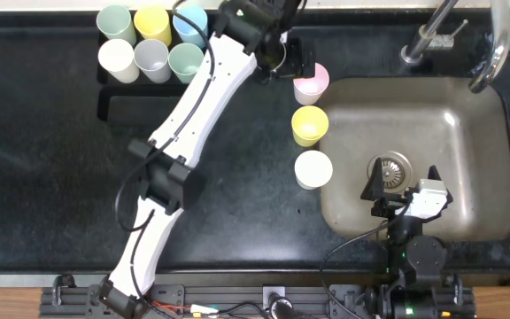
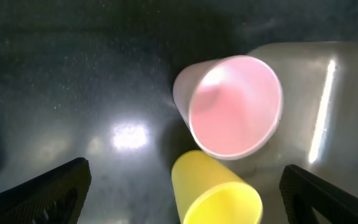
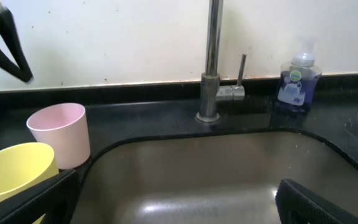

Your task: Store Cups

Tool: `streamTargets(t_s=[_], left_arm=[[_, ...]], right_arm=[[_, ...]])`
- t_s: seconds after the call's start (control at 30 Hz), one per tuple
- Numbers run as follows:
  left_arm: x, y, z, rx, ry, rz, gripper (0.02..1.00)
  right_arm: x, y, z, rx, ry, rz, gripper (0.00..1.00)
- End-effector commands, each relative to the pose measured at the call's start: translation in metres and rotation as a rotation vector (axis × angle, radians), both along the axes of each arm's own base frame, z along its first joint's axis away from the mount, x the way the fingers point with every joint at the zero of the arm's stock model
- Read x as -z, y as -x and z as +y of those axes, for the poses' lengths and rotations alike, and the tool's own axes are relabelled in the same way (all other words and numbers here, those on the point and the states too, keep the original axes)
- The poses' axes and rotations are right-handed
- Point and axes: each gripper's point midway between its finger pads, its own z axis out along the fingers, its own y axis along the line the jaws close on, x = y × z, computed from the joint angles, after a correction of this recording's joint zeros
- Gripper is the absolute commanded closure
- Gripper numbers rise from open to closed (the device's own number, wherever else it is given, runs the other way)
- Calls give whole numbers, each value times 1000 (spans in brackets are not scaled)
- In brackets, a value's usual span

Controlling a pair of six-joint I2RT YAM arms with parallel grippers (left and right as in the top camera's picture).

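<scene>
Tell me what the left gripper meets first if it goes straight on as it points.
Probably the pink cup, centred ahead of the left gripper; the yellow cup sits close beside that line.

Probably a kitchen: sink point(image 1: 454, 155), faucet point(image 3: 213, 62), countertop point(image 1: 51, 177)

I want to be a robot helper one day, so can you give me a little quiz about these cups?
1. True or false: the pink cup stands right beside the sink.
2. Which cup stands between the pink cup and the white cup by the sink? A blue, B yellow, C green.
3. How many cups sit in the black tray?
Key: 1 true; 2 B, the yellow cup; 3 six.
</scene>
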Motion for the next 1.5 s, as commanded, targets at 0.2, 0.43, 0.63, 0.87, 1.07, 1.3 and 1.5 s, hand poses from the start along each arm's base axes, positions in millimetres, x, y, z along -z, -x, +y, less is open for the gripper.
streamTargets(t_s=[0.2,0.43,0.63,0.87,1.07,1.3,1.5], left_arm=[[28,-7,-10,-24,11,38,18],[46,-8,-10,-41,-2,68,18],[54,-9,-10,-44,-9,77,20],[54,-12,-11,-46,-6,68,757],[52,-18,-14,-47,4,40,982],[-3,-37,18,-117,7,-83,982],[-140,-23,125,-298,33,-256,982]], right_arm=[[-3,0,0,0,3,-14,5],[-3,0,0,0,3,-14,5],[-3,0,0,0,3,-14,5],[-3,0,0,0,3,-14,3],[-3,0,0,0,3,-14,5],[-3,0,0,0,3,-14,3],[-3,0,0,0,3,-14,3]])
